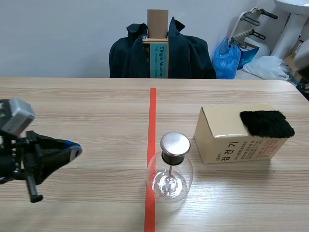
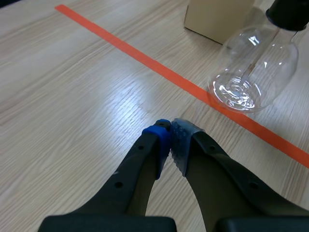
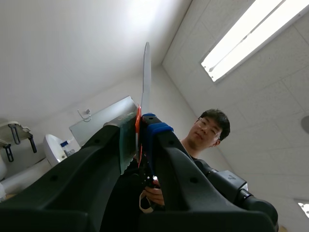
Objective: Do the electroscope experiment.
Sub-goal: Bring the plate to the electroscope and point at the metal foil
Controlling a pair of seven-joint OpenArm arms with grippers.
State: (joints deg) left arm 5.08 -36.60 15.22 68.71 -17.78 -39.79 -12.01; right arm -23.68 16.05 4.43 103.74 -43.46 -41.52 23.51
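Black fingers of your left gripper (image 2: 170, 130) are pressed together on nothing above the wooden table (image 1: 87, 106). Ahead of them the glass electroscope (image 1: 170, 171) stands upright on the orange tape line (image 1: 152, 116), and just beside it is a cardboard box (image 1: 224, 137) with a black cloth (image 1: 266, 123) on top. Your right gripper (image 3: 138, 133) points toward the ceiling, pinching a thin pale strip (image 3: 146, 72), possibly plastic, with a person (image 3: 212, 118) beyond it.
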